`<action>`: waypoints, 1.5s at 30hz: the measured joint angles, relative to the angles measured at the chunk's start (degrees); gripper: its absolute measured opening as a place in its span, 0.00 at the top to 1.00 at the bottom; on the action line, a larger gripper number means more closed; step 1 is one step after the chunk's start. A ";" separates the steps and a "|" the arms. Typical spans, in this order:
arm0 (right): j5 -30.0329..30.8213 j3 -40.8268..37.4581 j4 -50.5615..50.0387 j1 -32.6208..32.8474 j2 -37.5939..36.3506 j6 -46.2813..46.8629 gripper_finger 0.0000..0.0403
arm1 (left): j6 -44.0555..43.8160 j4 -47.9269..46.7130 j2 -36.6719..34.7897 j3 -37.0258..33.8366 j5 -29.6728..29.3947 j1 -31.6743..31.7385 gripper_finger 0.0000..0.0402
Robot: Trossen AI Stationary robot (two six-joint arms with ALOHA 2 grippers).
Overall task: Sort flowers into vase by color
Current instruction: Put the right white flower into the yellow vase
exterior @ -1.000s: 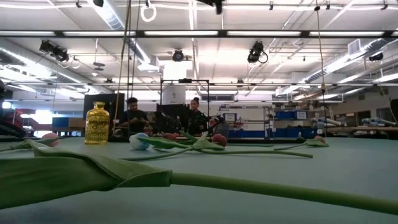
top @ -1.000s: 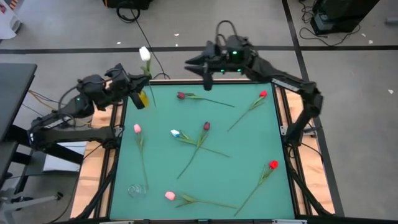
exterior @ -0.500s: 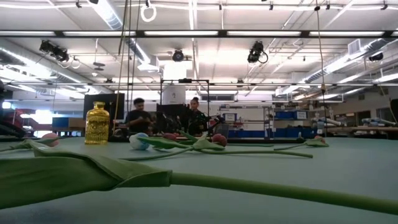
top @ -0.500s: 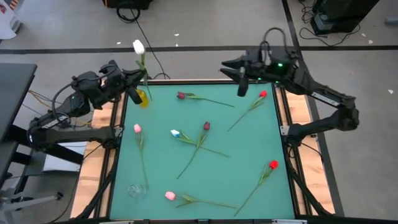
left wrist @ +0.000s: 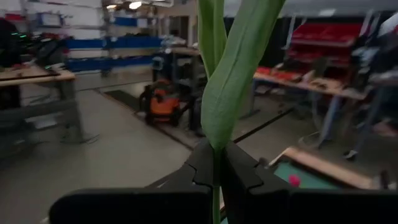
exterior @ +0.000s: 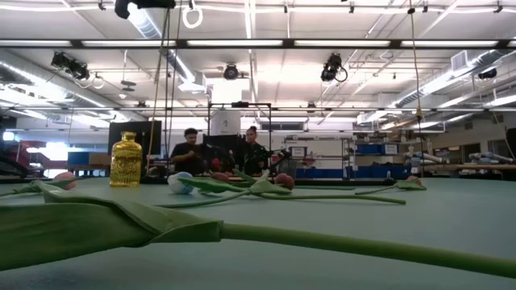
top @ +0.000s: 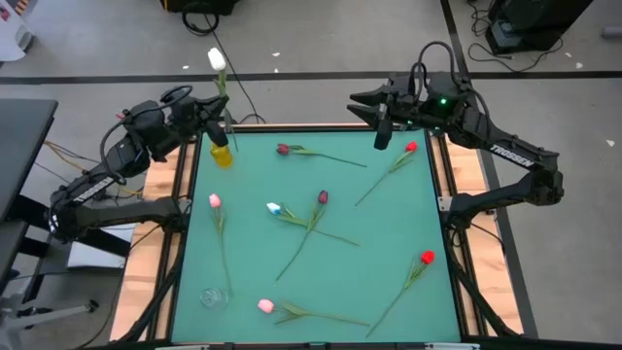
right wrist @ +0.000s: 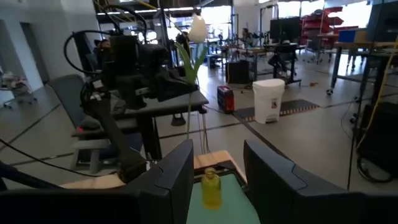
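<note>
My left gripper [top: 212, 126] is shut on a white tulip [top: 217, 60] held upright over the table's far left corner. Its head stands high above the fingers. Its stem reaches down near a yellow vase [top: 223, 154] on the mat. Whether the stem's end is inside the vase I cannot tell. My right gripper [right wrist: 217, 180] stands open with nothing between its fingers, above the far edge toward the right [top: 379, 117]. Several tulips lie flat on the green mat: a maroon one [top: 283, 150], a red one [top: 411, 148] and a pink one [top: 214, 201] among them. My left gripper pinches the white tulip's stem [left wrist: 217, 163] between its two fingers, just below a long green leaf [left wrist: 233, 81] and about midway along the stem. The fingers come level from the table's left side and lie across the stem. The tulip stands upright, clear of the mat.
A clear glass vase [top: 214, 297] stands near the front left corner. More tulips lie across the mat's middle [top: 322, 197] and front [top: 264, 305], with another red one [top: 427, 258] at the right. People stand in the room beyond the table [exterior: 189, 149].
My right gripper has gone toward the table's right edge along the far side, then stopped there. My left gripper has shifted a little toward the far edge with the white tulip. The flower head has swung farther from the table, and the stem stays by the yellow vase.
</note>
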 joint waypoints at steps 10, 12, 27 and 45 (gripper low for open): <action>0.00 0.00 0.11 0.00 0.00 0.00 0.63 | 2.65 -4.95 -5.39 -5.37 4.87 9.94 0.97; -0.02 0.02 0.13 0.00 0.00 0.00 0.63 | 2.15 -2.80 -8.53 -10.21 7.20 11.62 0.97; -0.02 0.04 0.11 0.00 0.00 0.00 0.63 | 6.13 19.23 -17.17 -25.40 7.89 20.08 0.97; -0.02 0.07 0.11 0.00 0.02 0.00 0.63 | 4.98 22.81 -13.03 -27.34 1.24 24.19 0.97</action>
